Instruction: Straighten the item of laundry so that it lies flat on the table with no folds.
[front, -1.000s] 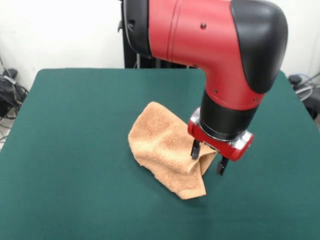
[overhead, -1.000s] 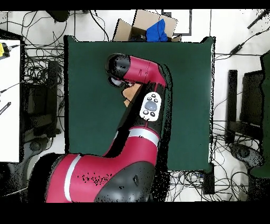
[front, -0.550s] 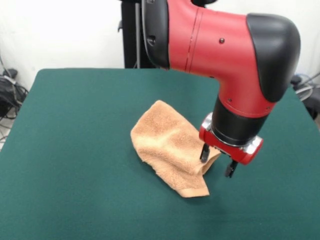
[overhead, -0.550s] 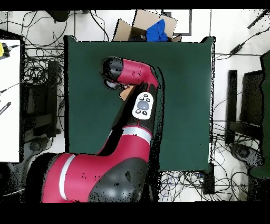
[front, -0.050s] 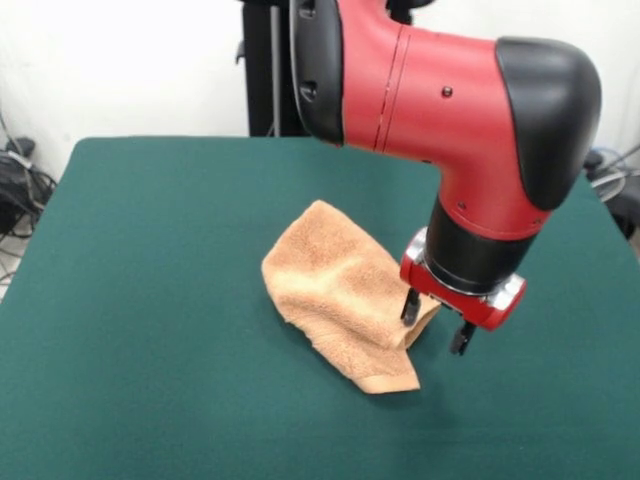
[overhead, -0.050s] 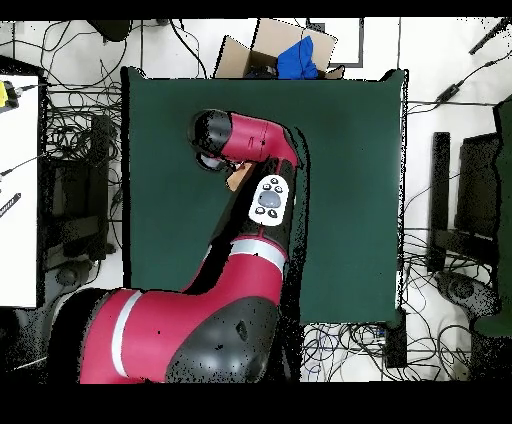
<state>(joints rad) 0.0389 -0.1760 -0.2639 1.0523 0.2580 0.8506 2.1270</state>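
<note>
A small peach-orange terry-cloth towel (front, -0.050s: 340, 295) lies crumpled near the middle of the large table covered in dark green felt-like cloth (front, -0.050s: 150, 300). It is bunched into a rough wedge, with soft ridges across its top and a hemmed corner folded over at the near end. At the towel's right edge in the front view, the red and black arm's tool (front, -0.050s: 435, 322) points downward with its two dark fingers (front, -0.050s: 409, 307) spread apart. One finger sits against the raised edge of the cloth, the other stands clear of it above bare felt (whether the first actually presses the fabric is hard to tell). From overhead the arm (overhead, -0.050s: 245, 140) covers nearly all the towel, leaving only a small orange patch (overhead, -0.050s: 238, 178) showing beside it.
</note>
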